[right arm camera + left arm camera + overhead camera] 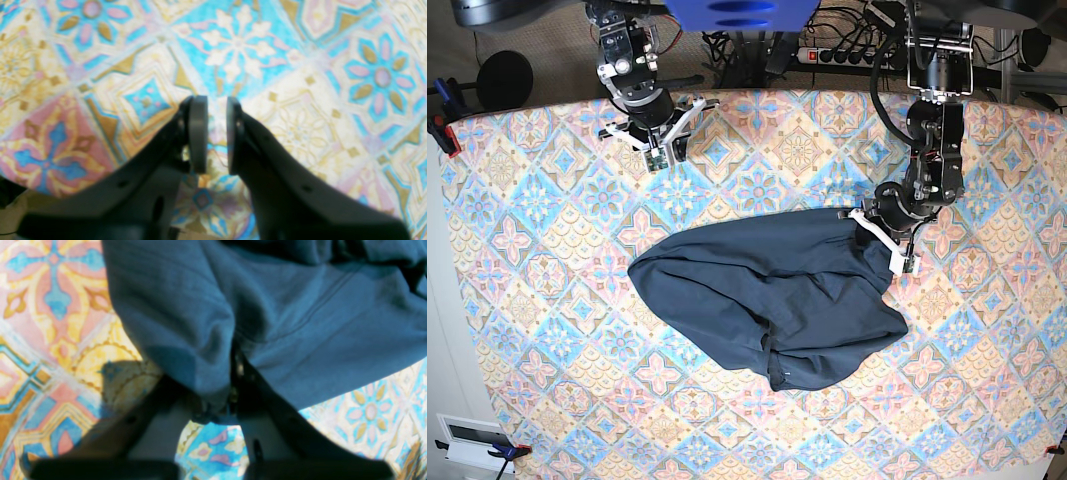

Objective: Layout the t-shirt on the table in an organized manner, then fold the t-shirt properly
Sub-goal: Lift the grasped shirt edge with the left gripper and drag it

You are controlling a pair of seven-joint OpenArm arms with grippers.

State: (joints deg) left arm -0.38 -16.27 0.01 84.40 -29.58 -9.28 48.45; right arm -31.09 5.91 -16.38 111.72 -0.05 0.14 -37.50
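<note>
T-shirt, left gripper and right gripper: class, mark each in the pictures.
t-shirt [757, 290], base view, middle of the crumpled body.
left gripper [230, 396], left wrist view, fingertips pinching cloth.
right gripper [217, 133], right wrist view, gap between pads.

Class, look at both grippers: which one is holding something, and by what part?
The left gripper is shut on the t-shirt, pinching a bunched fold at its edge nearest that arm. The right gripper holds nothing above the table.
</note>
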